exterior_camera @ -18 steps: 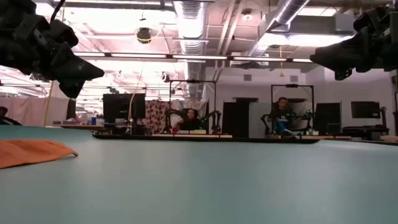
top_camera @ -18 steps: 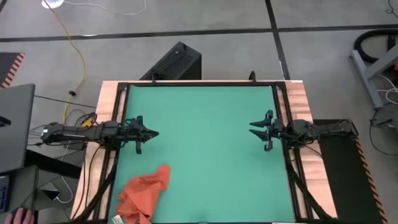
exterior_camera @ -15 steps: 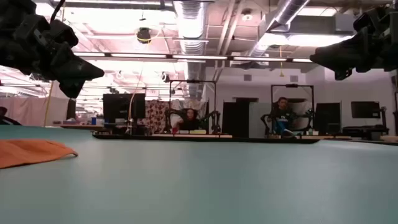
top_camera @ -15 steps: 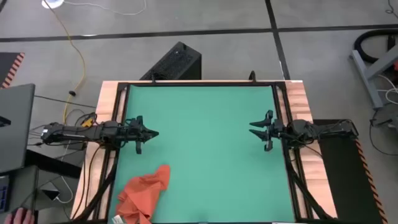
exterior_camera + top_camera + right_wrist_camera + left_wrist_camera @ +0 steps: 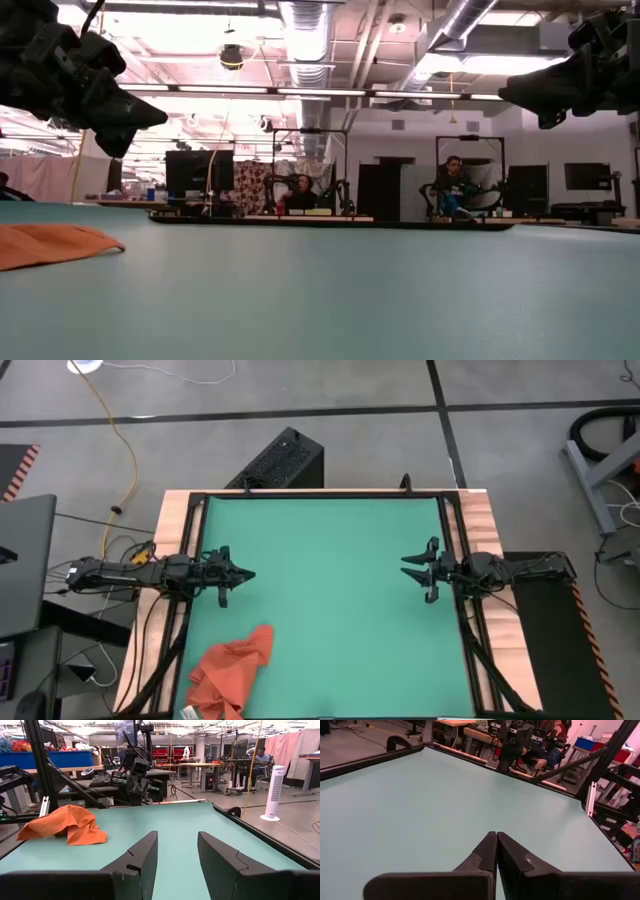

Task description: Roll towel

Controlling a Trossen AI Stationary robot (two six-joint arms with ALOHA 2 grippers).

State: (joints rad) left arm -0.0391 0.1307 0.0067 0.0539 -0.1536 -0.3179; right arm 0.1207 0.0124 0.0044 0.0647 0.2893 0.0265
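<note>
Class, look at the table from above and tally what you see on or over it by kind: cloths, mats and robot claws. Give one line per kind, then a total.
Orange-red towel, crumpled at the mat's near left corner: 1
Green mat: 1
Robot claws: 2, left claw shut, right claw open, both empty
Total: 4

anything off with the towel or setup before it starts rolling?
The towel lies crumpled in a heap at the green mat's near-left corner, not spread flat. Neither the shut left gripper nor the open right gripper touches it.
</note>
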